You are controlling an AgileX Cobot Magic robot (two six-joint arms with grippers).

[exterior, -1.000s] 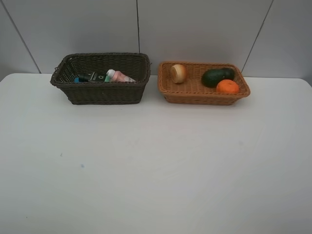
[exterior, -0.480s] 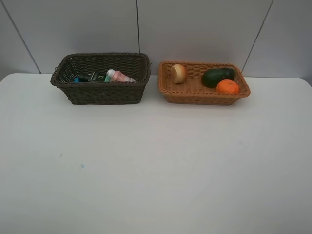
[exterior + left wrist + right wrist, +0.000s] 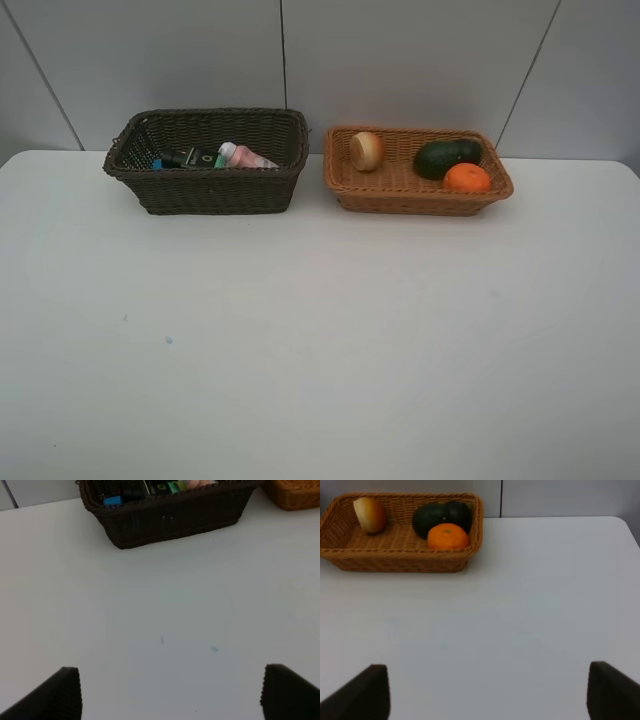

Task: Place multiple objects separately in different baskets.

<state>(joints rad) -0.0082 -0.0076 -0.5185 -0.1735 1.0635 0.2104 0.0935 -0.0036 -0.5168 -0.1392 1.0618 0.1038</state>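
The dark brown basket [image 3: 215, 190] stands at the back left and holds a dark green pump bottle [image 3: 185, 158], a pink bottle [image 3: 248, 158] and a blue eraser [image 3: 157, 164]. To its right, the tan basket [image 3: 410, 198] holds a bread roll [image 3: 366, 150], an avocado half [image 3: 447, 157] and an orange [image 3: 467, 178]. A darker round fruit [image 3: 459, 511] lies behind the avocado [image 3: 431, 521]. My left gripper [image 3: 170, 695] is open over bare table, well short of the dark basket [image 3: 170, 515]. My right gripper [image 3: 487, 692] is open too, short of the tan basket [image 3: 395, 560]. Neither arm shows in the exterior high view.
The white table [image 3: 320, 340] stretches wide in front of both baskets, with small specks [image 3: 168, 340] left of centre. A grey panelled wall [image 3: 400, 60] rises right behind the baskets. A corner of the tan basket [image 3: 295, 492] shows in the left wrist view.
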